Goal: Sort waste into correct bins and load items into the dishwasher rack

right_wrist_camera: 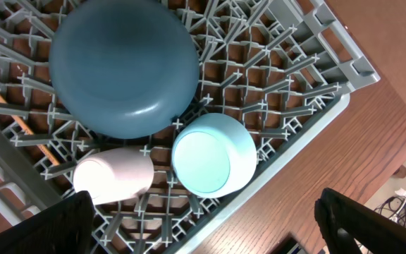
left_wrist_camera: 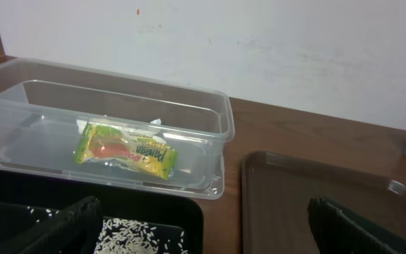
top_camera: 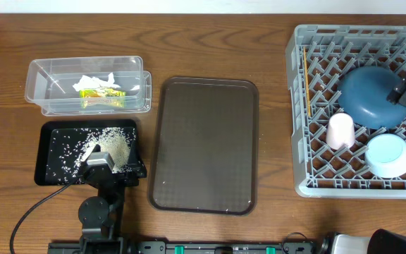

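The clear tub holds the yellow-green wrapper and the white tissue; the tub and wrapper also show in the left wrist view. White rice lies in the black tray. My left gripper hangs open and empty over that rice. The grey rack holds the dark blue bowl, a pale blue bowl, the pink cup and the chopstick. My right gripper is open and empty above the rack's right side.
The larger brown serving tray lies between the black tray and the rack, with nothing on it. A cable runs from the left arm toward the table's front left. A white wall stands behind the tub.
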`<state>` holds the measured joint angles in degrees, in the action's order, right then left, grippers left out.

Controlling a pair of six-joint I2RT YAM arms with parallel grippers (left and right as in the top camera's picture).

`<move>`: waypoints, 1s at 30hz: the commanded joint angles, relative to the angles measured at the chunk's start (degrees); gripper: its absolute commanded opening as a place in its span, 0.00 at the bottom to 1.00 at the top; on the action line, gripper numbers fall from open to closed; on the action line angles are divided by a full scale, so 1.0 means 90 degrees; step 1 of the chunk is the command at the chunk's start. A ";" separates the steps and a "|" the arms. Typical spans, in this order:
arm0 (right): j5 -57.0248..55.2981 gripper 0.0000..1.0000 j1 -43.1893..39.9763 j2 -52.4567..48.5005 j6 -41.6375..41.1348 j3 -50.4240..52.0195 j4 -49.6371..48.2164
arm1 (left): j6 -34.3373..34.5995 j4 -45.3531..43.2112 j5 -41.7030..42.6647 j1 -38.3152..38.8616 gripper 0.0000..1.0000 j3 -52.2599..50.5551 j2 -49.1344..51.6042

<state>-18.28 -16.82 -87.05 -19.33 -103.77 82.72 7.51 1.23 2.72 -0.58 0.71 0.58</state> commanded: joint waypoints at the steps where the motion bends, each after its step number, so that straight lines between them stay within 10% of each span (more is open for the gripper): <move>1: -0.0131 0.99 -0.0041 0.0051 -0.0112 -0.0044 0.0005 | 0.0012 0.0313 -0.0214 0.0027 0.95 -0.0053 -0.0039; 30: -0.0017 0.99 -0.0039 0.1270 -0.0015 -0.0041 0.0058 | 0.0012 0.0313 -0.0214 0.0027 0.95 -0.0053 -0.0039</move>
<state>-18.24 -16.82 -79.55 -19.31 -103.77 82.94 7.51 1.26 2.59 -0.58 0.73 0.58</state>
